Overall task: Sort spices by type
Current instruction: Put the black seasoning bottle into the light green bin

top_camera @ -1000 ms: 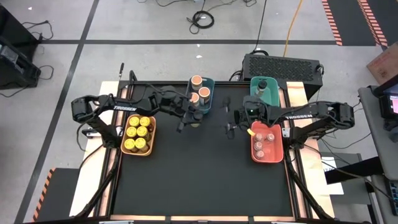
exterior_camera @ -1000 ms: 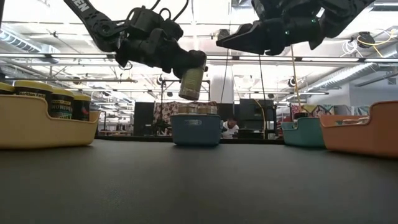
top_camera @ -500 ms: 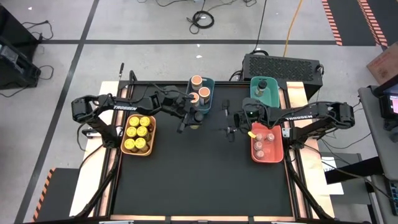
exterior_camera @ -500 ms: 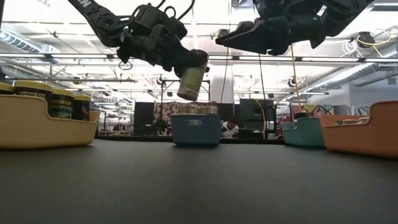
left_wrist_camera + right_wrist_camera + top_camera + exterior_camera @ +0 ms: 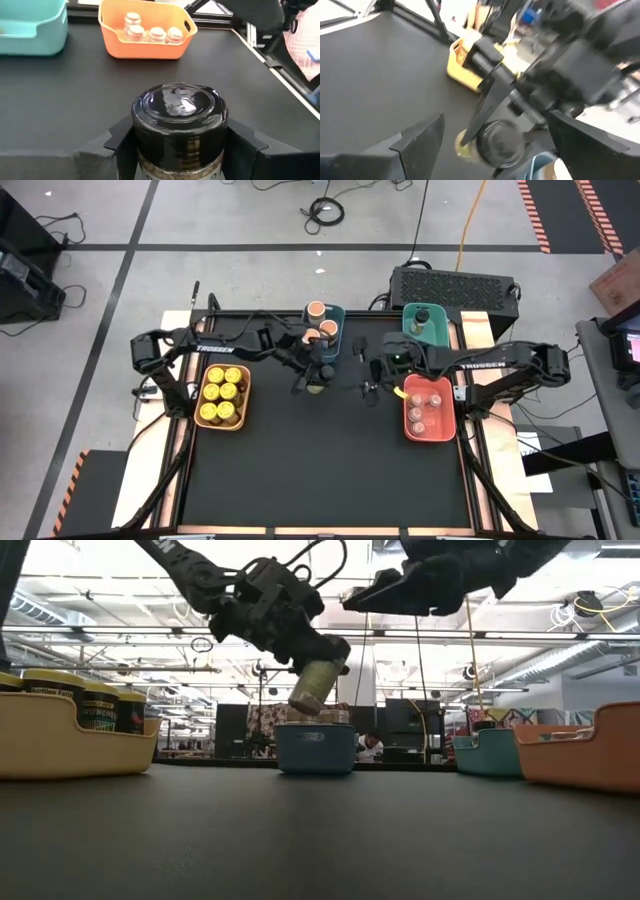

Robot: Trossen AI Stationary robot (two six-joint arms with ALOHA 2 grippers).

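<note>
My left gripper is shut on a small olive spice jar with a black lid. It holds the jar in the air just in front of the blue bin. My right gripper stands open a little to the jar's right, high above the table in the low view, and has nothing between its fingers. Its wrist view shows the jar and my left gripper ahead of it. My left gripper pinches the jar between its two fingers, at its sides level with the lid and neck. The fingers come slanting down from the table's left. The jar is lifted clear of the table and hangs tilted, its bottom lowest.
A yellow bin at the left holds yellow-lidded jars. The blue bin at the back holds peach-topped jars. A teal bin holds a dark jar, and a red bin on the right holds pinkish-topped jars. The near half of the black mat is bare.
My left gripper has carried the jar a little toward the table's right and near edge and has tipped it further, so the jar now hangs lower and more slanted.
</note>
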